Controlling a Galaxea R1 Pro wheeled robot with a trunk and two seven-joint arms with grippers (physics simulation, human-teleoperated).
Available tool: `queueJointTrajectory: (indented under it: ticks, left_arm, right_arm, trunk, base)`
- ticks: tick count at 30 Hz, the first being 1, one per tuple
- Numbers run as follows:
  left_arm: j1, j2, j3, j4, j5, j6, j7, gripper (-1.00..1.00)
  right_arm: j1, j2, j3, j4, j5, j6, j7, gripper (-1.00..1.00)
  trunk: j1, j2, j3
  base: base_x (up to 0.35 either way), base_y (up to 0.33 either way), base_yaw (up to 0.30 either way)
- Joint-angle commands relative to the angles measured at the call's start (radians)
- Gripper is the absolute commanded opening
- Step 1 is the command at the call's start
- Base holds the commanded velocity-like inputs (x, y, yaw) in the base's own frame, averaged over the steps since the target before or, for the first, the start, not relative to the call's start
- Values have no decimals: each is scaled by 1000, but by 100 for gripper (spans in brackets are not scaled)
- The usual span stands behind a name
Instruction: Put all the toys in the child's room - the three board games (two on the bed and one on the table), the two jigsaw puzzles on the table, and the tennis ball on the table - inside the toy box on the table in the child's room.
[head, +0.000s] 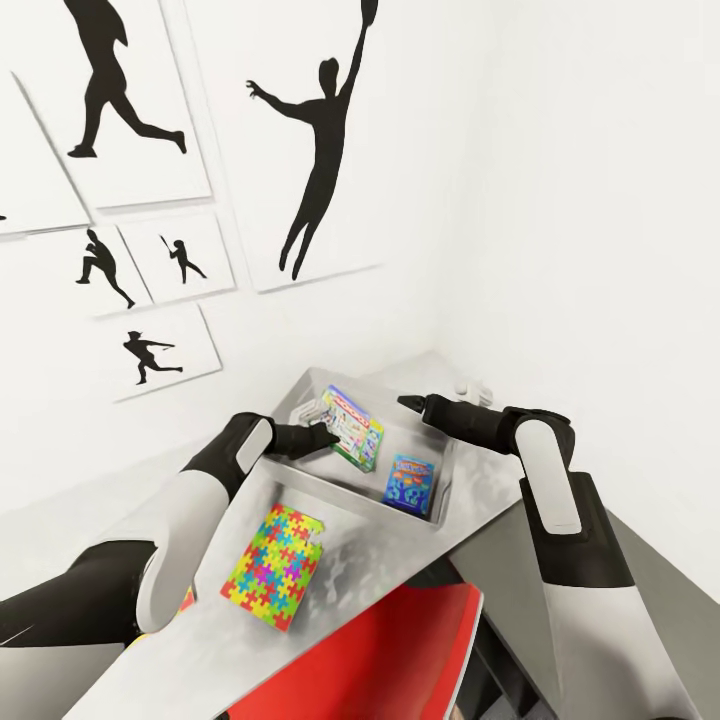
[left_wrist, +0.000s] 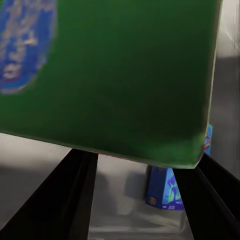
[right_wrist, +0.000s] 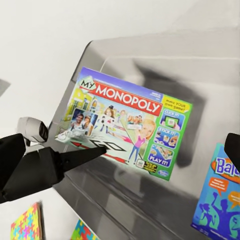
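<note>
Left jaws gripping Monopoly box (right_wrist: 127, 122), fingertips hidden

The table (head: 470, 520) with its pale grey top is running into the corner of the room. The toy box (head: 440, 505) is sitting on it toward the far corner, close to the wall-side edge. A jigsaw puzzle (head: 272, 566) is lying flat on the surface just beside the box's near side. Some small white things (head: 477, 386) are standing at the far corner, too small to identify.

child's room, baseball silhouette pictures (head: 312, 140), puzzle (head: 273, 565)
</note>
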Motion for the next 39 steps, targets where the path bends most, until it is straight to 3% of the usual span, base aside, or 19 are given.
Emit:
queueJointTrajectory:
  ticks: [1, 26, 39]
  left_arm:
    - [-1, -1, 4, -6, -2, 8, -2, -100]
    - [-4, -17, 4, -12, -3, 17, 8, -100]
    - [-4, -17, 4, -16, -3, 16, 9, -100]
  right_arm:
    - [-1, 0, 0, -1, -10, 3, -10, 100]
    - [-1, 0, 2, -4, -9, 3, 12, 100]
    - [-1, 0, 1, -4, -8, 3, 16, 100]
  trunk:
    - [1, -2, -2]
    - [1, -2, -3]
    - [1, -2, -21]
  base:
    - [0, 0, 0]
    - [0, 0, 0]
    - [0, 0, 0]
